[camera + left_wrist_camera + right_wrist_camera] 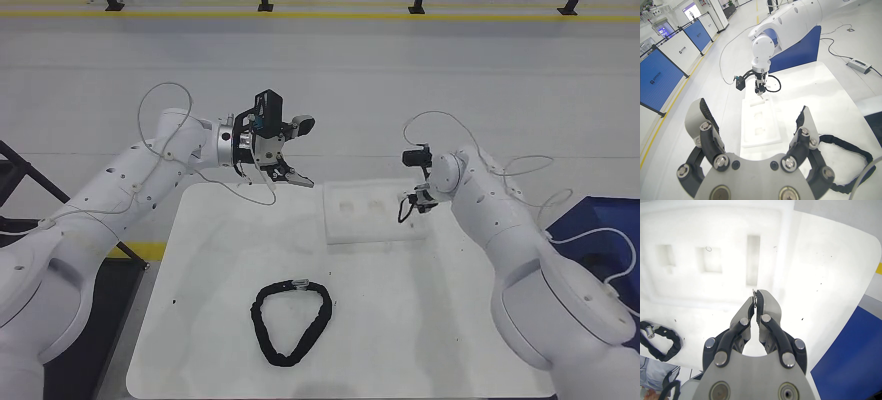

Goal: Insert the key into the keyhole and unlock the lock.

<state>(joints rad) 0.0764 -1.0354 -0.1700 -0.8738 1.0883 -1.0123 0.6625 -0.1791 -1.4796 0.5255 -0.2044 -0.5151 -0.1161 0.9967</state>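
Near the front lies the chain lock (257,322). It looks floppy, so hold its hard silver barrel (649,331). Farther back, over the foam tray (345,230), the right gripper (755,300) pinches the tiny, slippery-looking key (754,294). The left gripper (753,106) hangs wide open.

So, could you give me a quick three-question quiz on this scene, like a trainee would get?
1. True or false: the left tool is open and holds nothing.
2. What is pinched in the right tool? A) the key B) a screwdriver C) a cable
3. Short answer: does the chain lock touch the foam tray?

Key: 1 true. 2 A. 3 no, they lie apart.
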